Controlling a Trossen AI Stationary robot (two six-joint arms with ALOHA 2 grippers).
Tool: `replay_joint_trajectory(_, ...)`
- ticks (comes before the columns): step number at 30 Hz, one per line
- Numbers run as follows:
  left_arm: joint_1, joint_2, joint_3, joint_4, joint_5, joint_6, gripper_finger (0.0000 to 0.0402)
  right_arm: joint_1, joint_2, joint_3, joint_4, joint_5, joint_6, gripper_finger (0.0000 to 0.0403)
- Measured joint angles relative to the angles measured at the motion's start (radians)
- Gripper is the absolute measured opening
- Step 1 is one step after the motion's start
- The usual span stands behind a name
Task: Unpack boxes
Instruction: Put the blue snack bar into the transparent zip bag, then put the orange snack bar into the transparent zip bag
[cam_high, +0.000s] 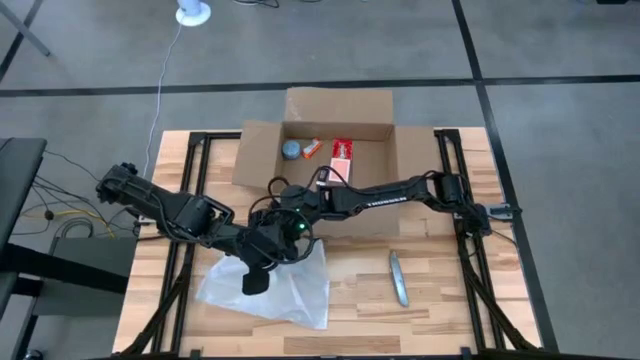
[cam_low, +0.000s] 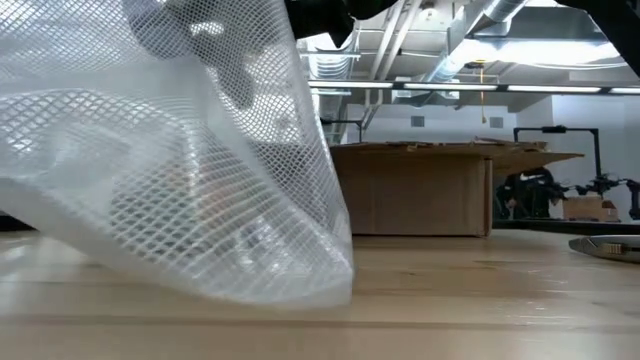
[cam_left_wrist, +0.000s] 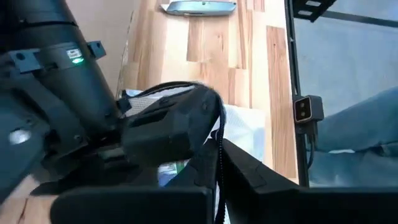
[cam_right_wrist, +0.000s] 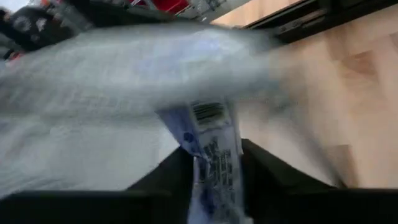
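The left arm reaches in from the table's left edge, stretched low and angled toward the middle, and its left gripper (cam_high: 256, 280) sits on the upper part of a clear plastic bag (cam_high: 285, 290) that lies on the near half of the wooden table (cam_high: 440, 300); whether its fingers are spread or pressed together cannot be told, since the other arm's dark body fills its wrist view. The bag, patterned with a fine mesh, is lifted at one side and droops to the tabletop in the low view (cam_low: 200, 200). Just beside the left gripper, the right gripper (cam_high: 280, 228) meets the bag's top edge; the right arm comes from the table's right side and lies nearly level across the middle, passing in front of the cardboard box (cam_high: 330, 135). Its fingers (cam_right_wrist: 168, 180) pinch the bag at its blue-and-white printed label. The box stands open at the far middle of the table, flaps folded out, with a small round grey thing, an orange item and a red packet inside. To the right, near the front, a grey box cutter (cam_high: 399, 278) lies apart from everything.
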Motion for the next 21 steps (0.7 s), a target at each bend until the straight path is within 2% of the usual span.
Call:
replay_joint_trajectory(5,0.003,0.0,-0.001,-0.042,-0.023,-0.029,0.0,-0.003,0.0,0.0,-0.012,0.007,0.008,0.0205)
replay_joint_trajectory(8,0.002,0.0,0.001,-0.101,-0.03,-0.074,0.0,-0.026,-0.004,0.0,-0.068,-0.004,-0.001,0.0235)
replay_joint_trajectory(10,-0.001,0.0,-0.001,-0.183,-0.036,-0.112,0.0,-0.045,-0.013,0.0,-0.11,-0.041,-0.012,0.0243)
replay_joint_trajectory(17,-0.031,0.0,-0.001,-0.31,-0.044,-0.192,0.0,-0.099,-0.024,0.0,-0.144,-0.199,-0.02,0.0245)
replay_joint_trajectory(21,-0.046,0.0,-0.001,-0.395,-0.042,-0.241,0.0,-0.144,-0.038,0.0,-0.139,-0.212,-0.036,0.0245)
